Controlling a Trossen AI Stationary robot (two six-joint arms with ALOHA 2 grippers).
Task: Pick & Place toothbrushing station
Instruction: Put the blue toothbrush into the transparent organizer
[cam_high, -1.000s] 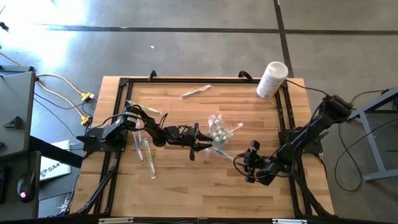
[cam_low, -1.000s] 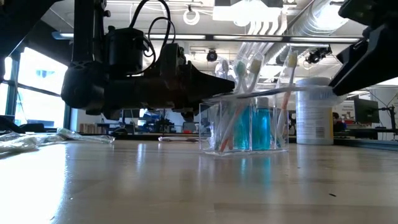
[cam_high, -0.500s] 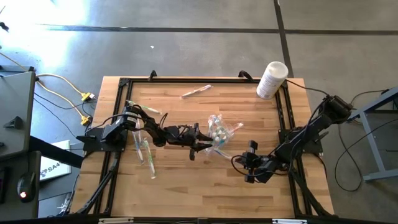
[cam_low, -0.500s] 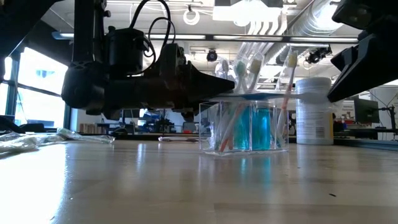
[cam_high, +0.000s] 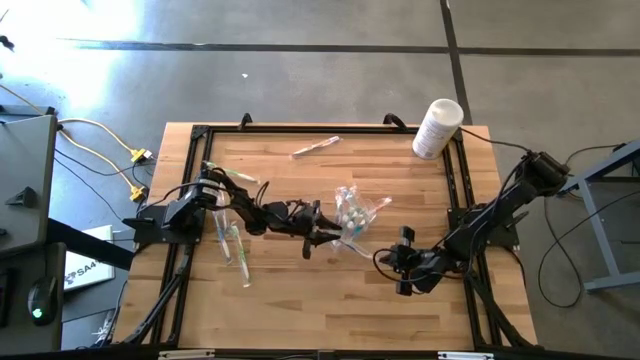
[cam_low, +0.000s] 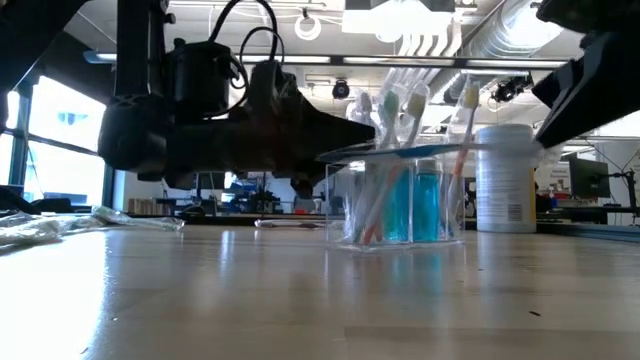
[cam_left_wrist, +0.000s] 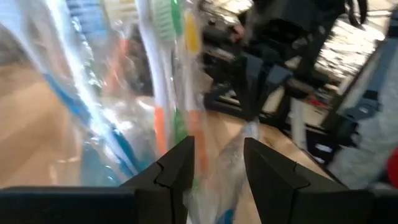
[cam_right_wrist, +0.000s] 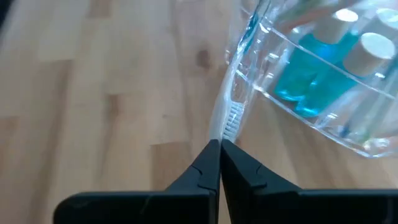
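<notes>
- The tabletop (cam_high: 300, 300) I work over is pale wood planks, smooth, with a soft sheen in the low view.
- The holder (cam_low: 395, 205) is clear, glossy, hard-looking plastic.
- The toothbrushes (cam_low: 400, 110) in it look like smooth plastic.
- The bag (cam_low: 40, 228) is thin, clear, crinkled plastic.
- My right claw (cam_right_wrist: 219, 163) is matt black, as is my left claw (cam_left_wrist: 217, 168).
- The white bottle (cam_high: 437, 127) looks like matt plastic.
</notes>
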